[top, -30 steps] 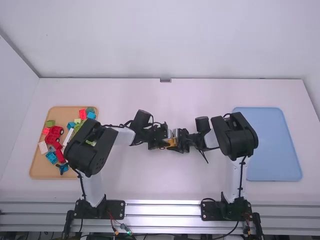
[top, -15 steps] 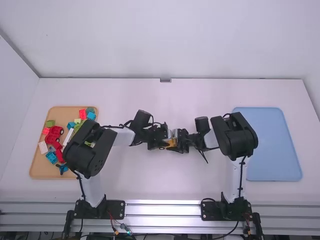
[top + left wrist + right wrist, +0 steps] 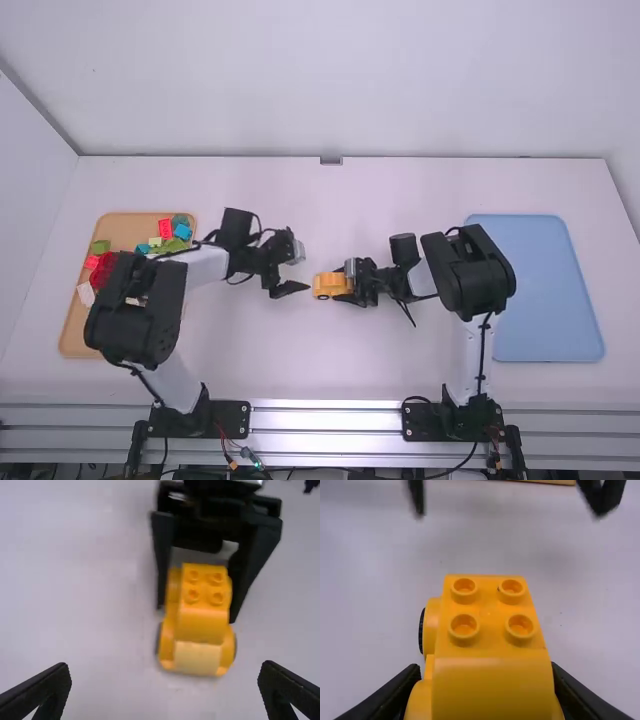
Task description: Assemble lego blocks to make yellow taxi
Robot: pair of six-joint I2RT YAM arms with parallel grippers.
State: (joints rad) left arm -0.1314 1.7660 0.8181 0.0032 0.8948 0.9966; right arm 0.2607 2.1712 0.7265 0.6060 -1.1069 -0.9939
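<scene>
The yellow toy car [image 3: 324,286] is near the middle of the white table [image 3: 300,365], in the right gripper [image 3: 350,286], whose fingers close on its two sides. Just across from it, toward the tan tray, the left gripper [image 3: 303,270] is spread wide, with nothing between its fingers and a short gap between it and the car. In the left wrist view, the car shows a raised block with four round studs, a paler sloping piece below that, and the right gripper's black fingers along its sides. In the right wrist view, a black wheel [image 3: 421,631] pokes out at one side (I cannot tell whether it touches the table). The tan tray [image 3: 74,335] lies on the left side of the table, partly behind the left arm, and holds a jumble of toy bricks: a red one [image 3: 165,228], a blue one [image 3: 182,231], a green one [image 3: 101,246] and a white one [image 3: 86,293] among them. The blue tray [image 3: 550,290] lies on the right side, beyond the right arm.
</scene>
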